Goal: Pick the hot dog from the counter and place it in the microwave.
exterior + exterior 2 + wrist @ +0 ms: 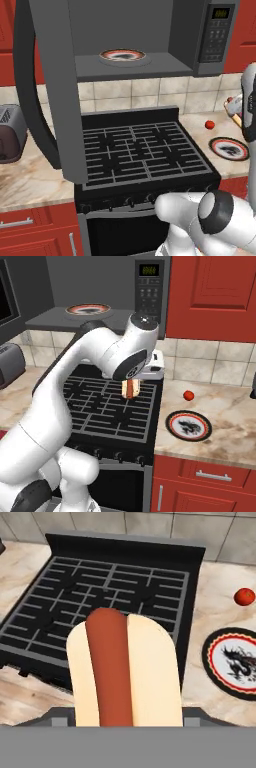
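Observation:
My gripper (pixel 130 387) is shut on the hot dog (pixel 130 389), a tan bun with a red sausage, and holds it in the air above the right part of the black stove grate (pixel 100 406). In the hand view the hot dog (pixel 125 672) is large and close, with the stove (pixel 100 602) below it. The dark grey microwave (pixel 210 45) hangs above the stove with its wide door (pixel 47 85) swung open to the left. A red-rimmed plate (pixel 122 55) lies inside it. The beige counter (pixel 230 406) runs on to the right of the stove.
A second red-rimmed dark plate (pixel 188 426) lies on the counter right of the stove, with a small red tomato (pixel 188 395) behind it. A toaster (pixel 10 132) stands on the counter to the left. Red cabinets (pixel 210 296) hang beside the microwave.

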You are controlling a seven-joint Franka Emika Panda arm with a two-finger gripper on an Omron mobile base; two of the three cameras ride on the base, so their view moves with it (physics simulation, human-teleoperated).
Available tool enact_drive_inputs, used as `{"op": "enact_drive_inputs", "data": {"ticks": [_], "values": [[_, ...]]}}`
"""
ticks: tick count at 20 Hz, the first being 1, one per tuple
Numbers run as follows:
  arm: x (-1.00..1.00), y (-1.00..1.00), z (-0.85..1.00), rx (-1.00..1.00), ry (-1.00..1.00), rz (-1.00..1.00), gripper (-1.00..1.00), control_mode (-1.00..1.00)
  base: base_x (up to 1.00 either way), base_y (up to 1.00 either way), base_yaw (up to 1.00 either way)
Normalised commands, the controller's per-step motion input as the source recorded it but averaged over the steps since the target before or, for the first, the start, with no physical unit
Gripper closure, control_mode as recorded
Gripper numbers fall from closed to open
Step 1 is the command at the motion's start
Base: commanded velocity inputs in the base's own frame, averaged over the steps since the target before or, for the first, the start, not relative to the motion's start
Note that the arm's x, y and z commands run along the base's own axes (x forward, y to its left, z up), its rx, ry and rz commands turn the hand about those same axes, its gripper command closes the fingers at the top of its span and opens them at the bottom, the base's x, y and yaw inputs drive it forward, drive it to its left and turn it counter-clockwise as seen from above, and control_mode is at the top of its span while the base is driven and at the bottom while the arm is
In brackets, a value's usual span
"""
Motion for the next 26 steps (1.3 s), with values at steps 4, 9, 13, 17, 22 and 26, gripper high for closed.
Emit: {"op": "enact_drive_inputs", "data": {"ticks": [4, 9, 13, 17, 22, 26], "values": [[0.0, 1.0, 0.95, 0.0, -0.1, -0.16, 1.0, -1.0, 0.0, 0.0, 0.0], [0.02, 1.0, 0.88, 0.0, -0.13, -0.28, 1.0, -1.0, 0.0, 0.0, 0.0], [0.42, 1.0, 0.54, 0.01, -0.08, -0.37, 1.0, -1.0, 0.0, 0.0, 0.0], [0.71, 0.84, 0.23, 0.07, -0.02, -0.25, 1.0, -1.0, 0.0, 0.0, 0.0], [0.85, 0.3, 0.0, 0.09, -0.02, -0.05, 1.0, -1.0, 0.0, 0.0, 0.0], [1.0, 0.04, 0.24, 0.11, -0.07, 0.02, 1.0, -1.0, 0.0, 0.0, 0.0]]}}
